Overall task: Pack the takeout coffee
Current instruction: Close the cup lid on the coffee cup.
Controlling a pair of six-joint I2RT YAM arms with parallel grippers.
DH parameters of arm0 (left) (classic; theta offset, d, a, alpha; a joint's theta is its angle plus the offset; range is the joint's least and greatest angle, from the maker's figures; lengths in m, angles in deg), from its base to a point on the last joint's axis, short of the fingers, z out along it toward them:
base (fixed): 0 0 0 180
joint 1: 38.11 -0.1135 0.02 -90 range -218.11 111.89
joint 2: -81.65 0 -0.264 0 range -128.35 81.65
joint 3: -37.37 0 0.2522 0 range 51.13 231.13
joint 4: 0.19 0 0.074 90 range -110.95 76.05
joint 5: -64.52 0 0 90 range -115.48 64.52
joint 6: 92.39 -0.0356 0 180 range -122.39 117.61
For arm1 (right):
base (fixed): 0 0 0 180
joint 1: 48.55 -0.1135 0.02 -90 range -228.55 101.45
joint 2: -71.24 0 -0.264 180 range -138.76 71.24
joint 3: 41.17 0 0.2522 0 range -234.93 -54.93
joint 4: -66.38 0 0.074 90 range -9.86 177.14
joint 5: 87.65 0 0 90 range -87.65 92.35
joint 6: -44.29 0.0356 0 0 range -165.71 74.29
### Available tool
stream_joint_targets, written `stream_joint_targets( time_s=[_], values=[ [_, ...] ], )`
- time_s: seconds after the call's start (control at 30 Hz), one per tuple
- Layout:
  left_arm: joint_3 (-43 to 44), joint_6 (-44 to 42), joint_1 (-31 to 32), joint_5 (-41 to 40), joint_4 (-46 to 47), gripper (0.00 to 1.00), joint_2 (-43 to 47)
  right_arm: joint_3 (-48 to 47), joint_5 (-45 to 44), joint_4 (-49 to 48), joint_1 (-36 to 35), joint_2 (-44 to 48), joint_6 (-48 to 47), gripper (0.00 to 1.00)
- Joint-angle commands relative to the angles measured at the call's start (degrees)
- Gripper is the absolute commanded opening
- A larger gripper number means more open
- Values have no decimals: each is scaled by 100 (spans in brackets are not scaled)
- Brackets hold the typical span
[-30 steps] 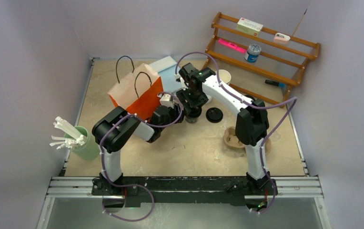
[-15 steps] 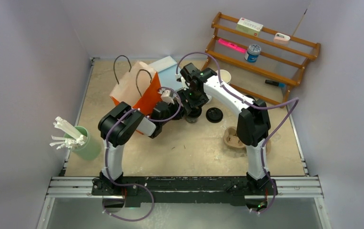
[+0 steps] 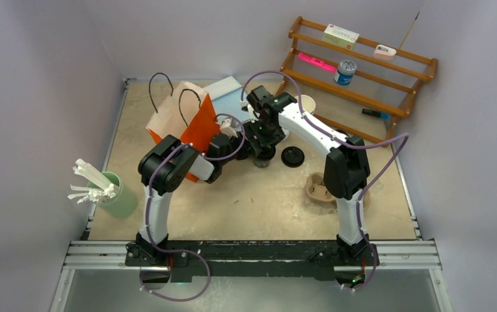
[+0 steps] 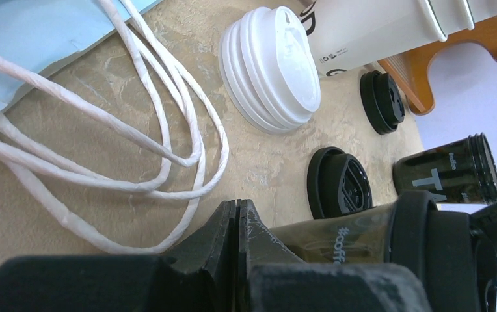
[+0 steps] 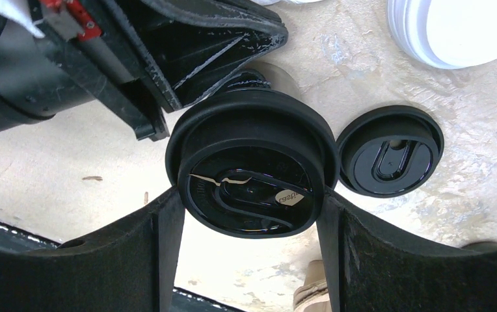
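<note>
A small black takeout coffee cup with white print stands mid-table, a black lid on top of it. My right gripper comes down from above and is shut on that lid, one finger on each side of the rim. My left gripper is shut with nothing in it, its tips low beside the cup's left side. A second black cup stands open-topped behind. A loose black lid lies on the table right of the held cup, and another black lid lies farther back.
An orange paper bag stands left of the arms, with a blue bag and its white handles behind. White lids and stacked white cups lie at the back. The pulp carrier is right, a wooden rack far right, a green cup left.
My left gripper has closed from half open to shut and moved in toward the cup. The orange bag has tilted slightly left. The right gripper has stayed on the lid.
</note>
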Motion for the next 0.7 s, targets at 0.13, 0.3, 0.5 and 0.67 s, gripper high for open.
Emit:
stream_joint_targets(
  time_s=[0.13,0.3,0.5,0.67],
  values=[
    [519,696,24,1141,489,0,-371,296,212,-120,59,7,7,41],
    [518,928,23,1500,629,0,-385,408,229,-131,61,170,26,41],
    [346,1080,36,1734,707,0,-295,493,228,-20,57,281,15,41],
    [170,1072,139,1827,742,0,-163,776,128,-147,51,466,21,41]
  ],
)
